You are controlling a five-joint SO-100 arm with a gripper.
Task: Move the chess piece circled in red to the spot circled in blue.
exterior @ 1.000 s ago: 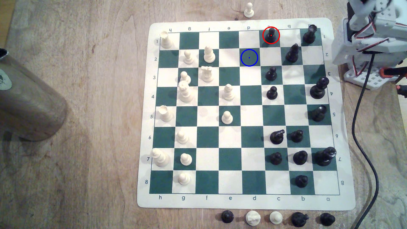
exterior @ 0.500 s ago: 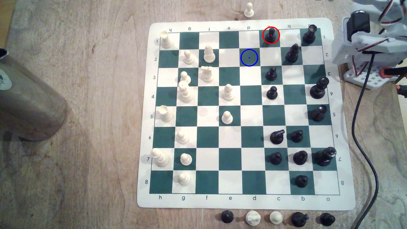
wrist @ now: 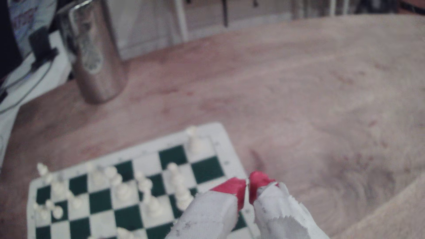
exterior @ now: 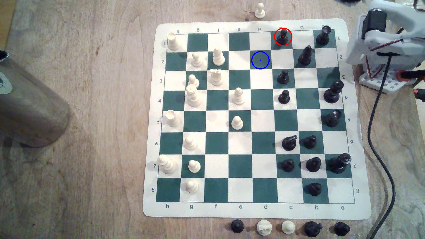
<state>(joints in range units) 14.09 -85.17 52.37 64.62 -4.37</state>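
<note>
My gripper (wrist: 248,183) is up off the board, red-tipped fingers (wrist: 232,187) pressed together w/ just a hairline slit btwn them, nothing pinched. In wrist view they hang over the corner of the chessboard (wrist: 220,131) near the cream pieces; table (wrist: 322,92) beyond, steel tumbler (wrist: 92,50) standing further back. Wrist pic is blurry.

Exterior view: my arm (exterior: 388,39) sits off the board's upper right corner, past the edge, not over any square. Black cable (exterior: 379,137) runs down the exterior view's right side.

The chess piece (exterior: 282,36), black pawn w/ red ring, stands upright on a green sq in the top row, col c. The spot (exterior: 260,60), green sq w/ blue ring + dot, is one row down and one col toward the exterior view's left, diagonal neighbour, bare. Black bishop (exterior: 305,55) is two sqs to the spot's right in the same row. Another black pawn (exterior: 283,77) stands two rows below the ringed one, same col.
</note>
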